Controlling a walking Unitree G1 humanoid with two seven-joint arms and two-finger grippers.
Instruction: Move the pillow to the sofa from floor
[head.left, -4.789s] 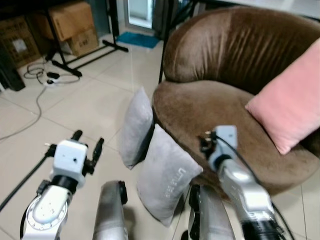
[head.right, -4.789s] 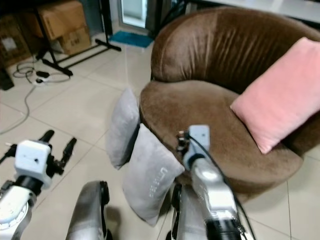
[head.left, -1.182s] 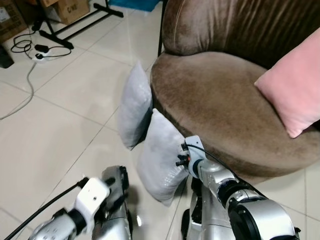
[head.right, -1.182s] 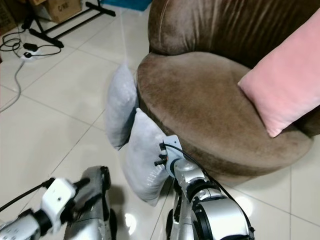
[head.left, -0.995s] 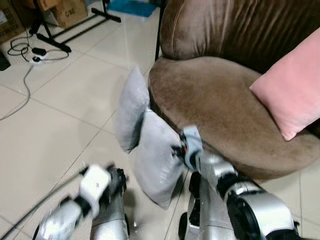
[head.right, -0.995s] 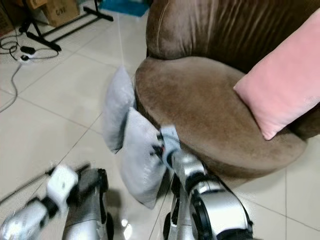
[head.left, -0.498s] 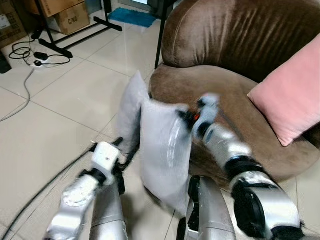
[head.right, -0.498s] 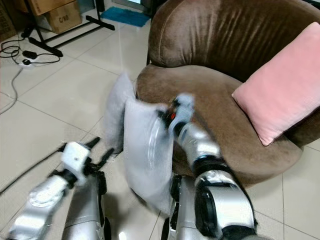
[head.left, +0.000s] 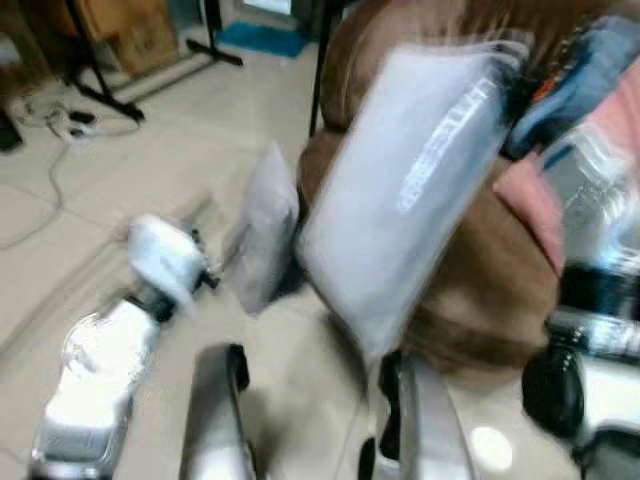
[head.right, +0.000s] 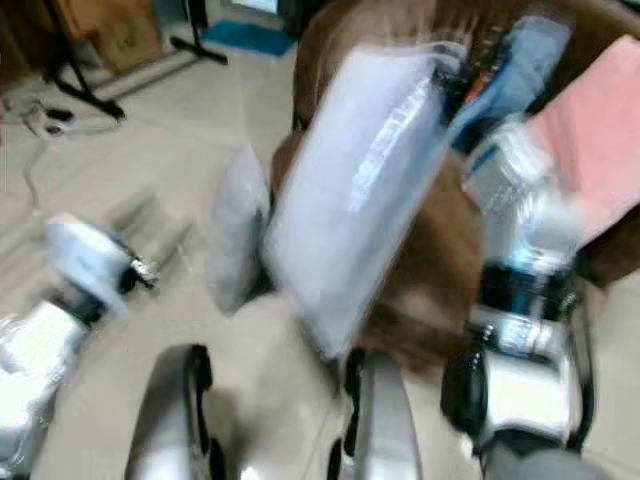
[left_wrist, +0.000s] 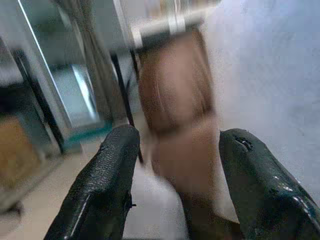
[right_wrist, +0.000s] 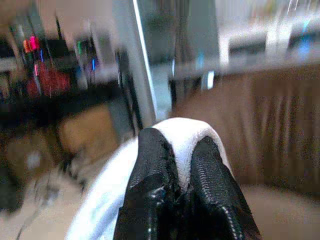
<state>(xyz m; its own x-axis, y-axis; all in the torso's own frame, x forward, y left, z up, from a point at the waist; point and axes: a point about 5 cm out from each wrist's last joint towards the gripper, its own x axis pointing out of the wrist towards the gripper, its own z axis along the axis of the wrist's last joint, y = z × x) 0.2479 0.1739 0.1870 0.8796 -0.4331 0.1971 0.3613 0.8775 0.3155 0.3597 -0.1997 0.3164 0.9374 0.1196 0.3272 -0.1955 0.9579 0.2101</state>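
A grey pillow (head.left: 410, 190) hangs tilted in the air in front of the brown sofa (head.left: 470, 290), blurred by motion. My right gripper (right_wrist: 179, 145) is shut on its upper edge (right_wrist: 182, 127), and in the left eye view it is at the pillow's top right corner (head.left: 515, 95). A second grey pillow (head.left: 262, 240) leans on the sofa's front, standing on the floor. My left gripper (left_wrist: 177, 137) is open with nothing between its fingers; it is low on the left (head.left: 205, 270), apart from both pillows.
A pink pillow (head.right: 600, 150) rests on the sofa's right side. Cardboard boxes (head.left: 130, 35), a black stand's legs (head.left: 190, 60) and a cable (head.left: 50, 115) lie at the back left. Tiled floor (head.left: 120, 190) spreads to the left of the sofa.
My right arm has swung the grey pillow up off the floor and over the sofa's front. The left arm has moved a little forward.
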